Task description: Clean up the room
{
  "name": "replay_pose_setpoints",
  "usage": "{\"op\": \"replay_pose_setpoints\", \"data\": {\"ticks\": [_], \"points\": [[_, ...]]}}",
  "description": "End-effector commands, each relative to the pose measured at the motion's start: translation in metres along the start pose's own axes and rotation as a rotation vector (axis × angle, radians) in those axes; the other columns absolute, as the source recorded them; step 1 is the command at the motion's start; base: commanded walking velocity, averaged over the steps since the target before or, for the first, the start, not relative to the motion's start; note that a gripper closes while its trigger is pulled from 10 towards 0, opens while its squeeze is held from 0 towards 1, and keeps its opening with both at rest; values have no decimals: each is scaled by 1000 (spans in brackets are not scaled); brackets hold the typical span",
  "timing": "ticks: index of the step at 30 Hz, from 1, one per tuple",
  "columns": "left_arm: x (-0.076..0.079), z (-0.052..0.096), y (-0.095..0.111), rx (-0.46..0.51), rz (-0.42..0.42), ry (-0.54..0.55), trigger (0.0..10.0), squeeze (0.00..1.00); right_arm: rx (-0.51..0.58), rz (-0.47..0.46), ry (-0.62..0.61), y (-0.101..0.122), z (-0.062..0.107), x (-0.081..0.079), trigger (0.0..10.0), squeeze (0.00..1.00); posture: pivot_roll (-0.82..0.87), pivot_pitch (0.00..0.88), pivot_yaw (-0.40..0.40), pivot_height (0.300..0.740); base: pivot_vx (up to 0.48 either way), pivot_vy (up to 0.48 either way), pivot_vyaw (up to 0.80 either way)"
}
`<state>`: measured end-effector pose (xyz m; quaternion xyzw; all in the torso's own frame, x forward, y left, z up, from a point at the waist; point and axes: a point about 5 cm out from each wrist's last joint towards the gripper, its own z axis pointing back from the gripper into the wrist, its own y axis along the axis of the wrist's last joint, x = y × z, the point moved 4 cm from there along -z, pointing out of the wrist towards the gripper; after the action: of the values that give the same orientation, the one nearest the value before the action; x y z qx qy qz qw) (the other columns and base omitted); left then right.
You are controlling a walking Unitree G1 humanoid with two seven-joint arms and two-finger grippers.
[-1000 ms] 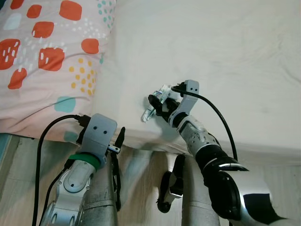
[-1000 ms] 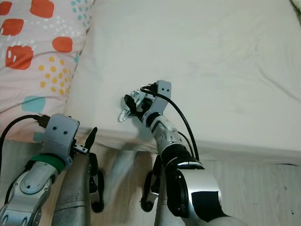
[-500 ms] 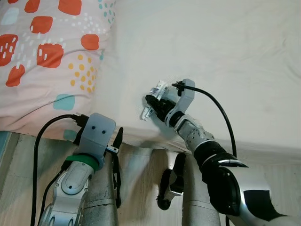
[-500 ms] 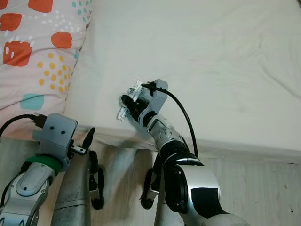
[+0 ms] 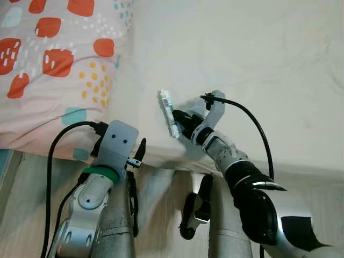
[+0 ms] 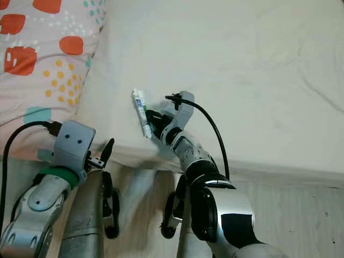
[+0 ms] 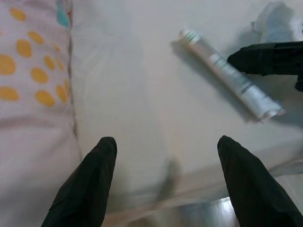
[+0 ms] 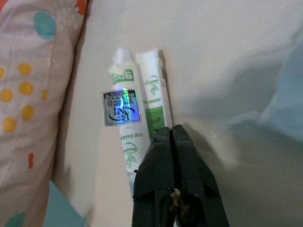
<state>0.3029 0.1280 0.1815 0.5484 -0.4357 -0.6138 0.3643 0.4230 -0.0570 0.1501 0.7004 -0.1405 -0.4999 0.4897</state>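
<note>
A white tube with green print (image 5: 169, 112) lies flat on the white bed sheet (image 5: 258, 54), close to the bed's front edge. My right gripper (image 5: 180, 119) rests low on the sheet beside it. In the right wrist view its two black fingers (image 8: 161, 156) are pressed together, and their tips touch the side of the tube (image 8: 137, 118). My left gripper (image 7: 166, 142) hangs open over the bed's front edge, at the left and short of the tube (image 7: 227, 73), with nothing between its fingers.
A pink quilt with orange patches and yellow dots (image 5: 54, 64) covers the bed's left part, next to the tube. A pale bluish blurred thing (image 7: 279, 19) lies by the right gripper. Wooden floor (image 5: 21, 204) and my own legs are below the bed edge.
The tube, held by the right gripper before, now lies flat on the bed. The right gripper stays low at the sheet beside it. The left arm moved slightly.
</note>
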Motion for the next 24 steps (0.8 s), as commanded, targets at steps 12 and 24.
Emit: {"op": "replay_pose_setpoints", "data": {"ticks": [12, 24], "points": [[11, -17, -2, 13, 26, -26, 10000, 0, -89, 157, -37, -13, 8, 12, 0, 0, 223, 318, -43, 610, 0, 0, 0], [55, -37, -27, -155, 235, -136, 10000, 1000, 122, 740, -179, 58, 36, 40, 10000, 145, 151, 297, -25, 610, 0, 0, 0]]}}
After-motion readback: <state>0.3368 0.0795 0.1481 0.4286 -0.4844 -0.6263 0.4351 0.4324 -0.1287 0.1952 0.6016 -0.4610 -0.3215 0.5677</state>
